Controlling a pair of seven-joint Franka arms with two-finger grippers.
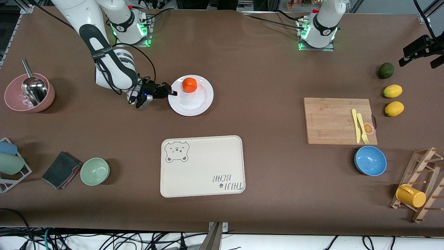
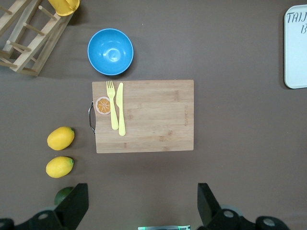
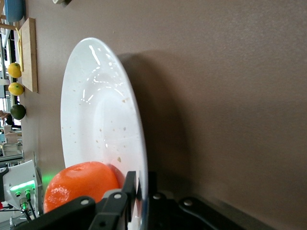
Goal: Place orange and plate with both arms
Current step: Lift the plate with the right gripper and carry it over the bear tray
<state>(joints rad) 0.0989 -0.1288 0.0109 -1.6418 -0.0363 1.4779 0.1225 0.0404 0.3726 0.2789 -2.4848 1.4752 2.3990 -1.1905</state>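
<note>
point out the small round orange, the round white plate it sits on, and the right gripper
Small round orange (image 1: 189,84), front view, top of the fruit.
Round glossy white plate (image 1: 194,104), front view, bare rim nearest the camera.
Right gripper (image 1: 172,92), front view, fingertips shut on the plate's rim.

- Even, bright overhead light is falling on the brown worktop (image 1: 263,69) — shadows are staying short and soft.
- Glare is streaking the plate (image 3: 96,120) in the right wrist view.
- There, the orange (image 3: 79,184) is looking slightly soft — close to the lens.

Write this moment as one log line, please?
right gripper: shut on plate rim | orange: on plate | left gripper: open, waiting above board
</note>
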